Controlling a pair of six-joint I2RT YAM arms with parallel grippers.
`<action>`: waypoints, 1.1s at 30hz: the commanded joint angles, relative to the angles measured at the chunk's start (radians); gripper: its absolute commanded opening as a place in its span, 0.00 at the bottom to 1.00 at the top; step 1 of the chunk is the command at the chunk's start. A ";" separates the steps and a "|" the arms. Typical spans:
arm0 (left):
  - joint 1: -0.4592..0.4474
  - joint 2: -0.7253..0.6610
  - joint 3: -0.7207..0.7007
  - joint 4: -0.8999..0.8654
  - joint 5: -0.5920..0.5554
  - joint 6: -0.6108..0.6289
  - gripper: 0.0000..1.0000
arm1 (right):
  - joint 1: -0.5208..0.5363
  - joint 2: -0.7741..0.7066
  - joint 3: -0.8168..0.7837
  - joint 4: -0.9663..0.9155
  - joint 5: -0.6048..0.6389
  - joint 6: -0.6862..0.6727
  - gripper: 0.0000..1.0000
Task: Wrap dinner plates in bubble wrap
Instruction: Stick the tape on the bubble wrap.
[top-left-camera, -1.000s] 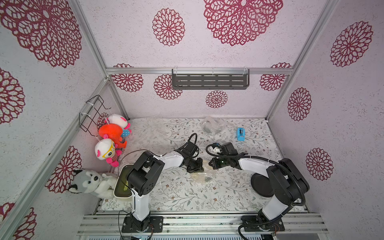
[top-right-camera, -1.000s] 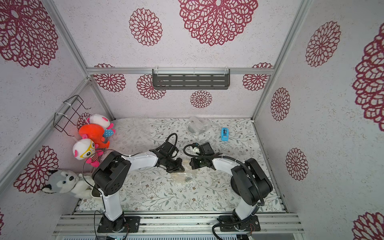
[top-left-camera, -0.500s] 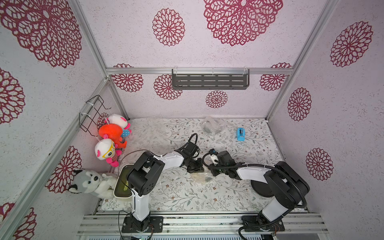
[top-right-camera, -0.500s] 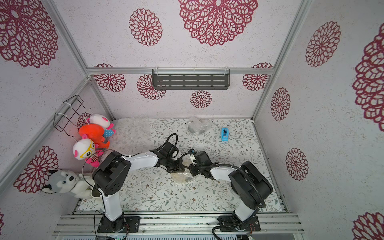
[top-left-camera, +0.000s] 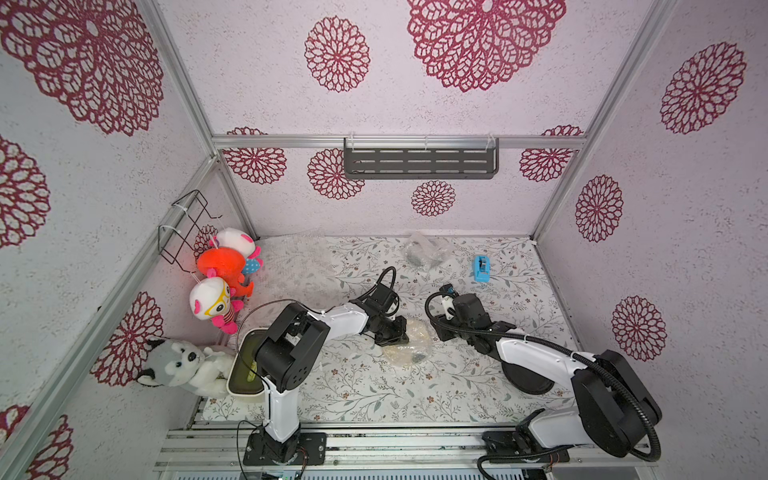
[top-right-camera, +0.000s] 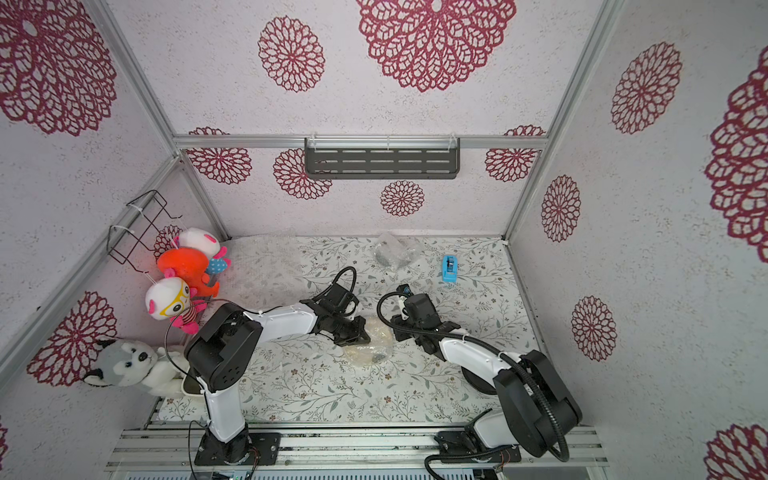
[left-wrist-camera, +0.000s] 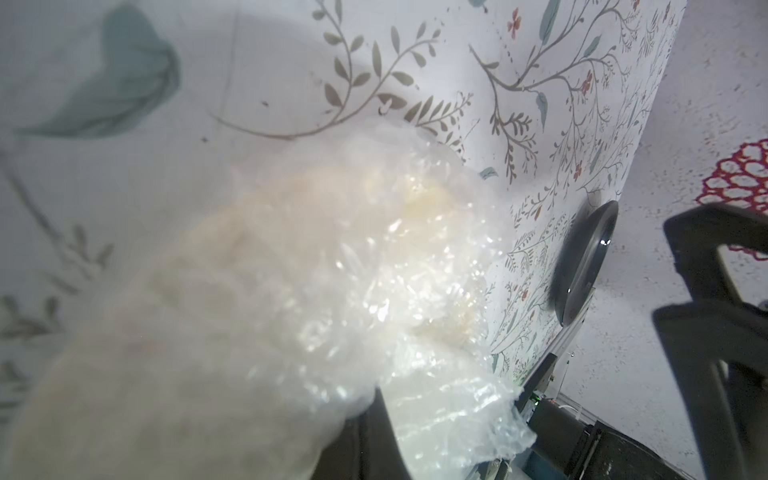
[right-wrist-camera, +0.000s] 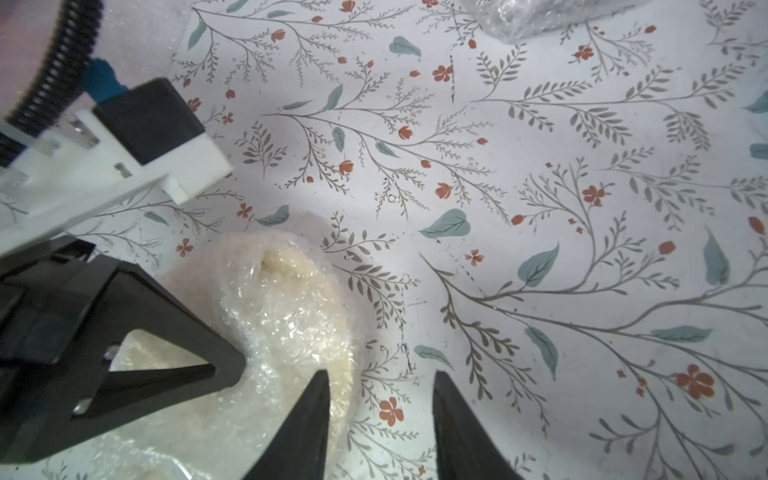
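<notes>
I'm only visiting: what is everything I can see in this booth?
cream plate: one, cream, table centre, inside bubble wrap
black plate: one, black, bare, under the right arm
wrapped bundle: one, clear with something dark inside, table back
bubble wrap sheet: one, clear, flat, back left
tape dispenser: one, blue, back right
tub: one, cream, olive inside, front left
plush toys: four, mixed colours, along left wall
wire basket: one, black, left wall
shelf: one, dark grey, back wall
left gripper: one, black, shut on the bubble wrap
right gripper: one, black, open beside the wrapped plate
</notes>
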 joint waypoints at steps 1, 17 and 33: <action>-0.011 0.013 -0.010 -0.045 -0.026 0.014 0.00 | -0.005 0.019 0.047 0.016 -0.271 0.096 0.27; -0.011 0.012 -0.012 -0.045 -0.024 0.013 0.00 | -0.005 0.182 0.131 -0.117 -0.189 0.149 0.00; -0.010 0.006 -0.016 -0.052 -0.032 0.015 0.00 | 0.012 0.121 0.111 -0.060 -0.272 0.145 0.00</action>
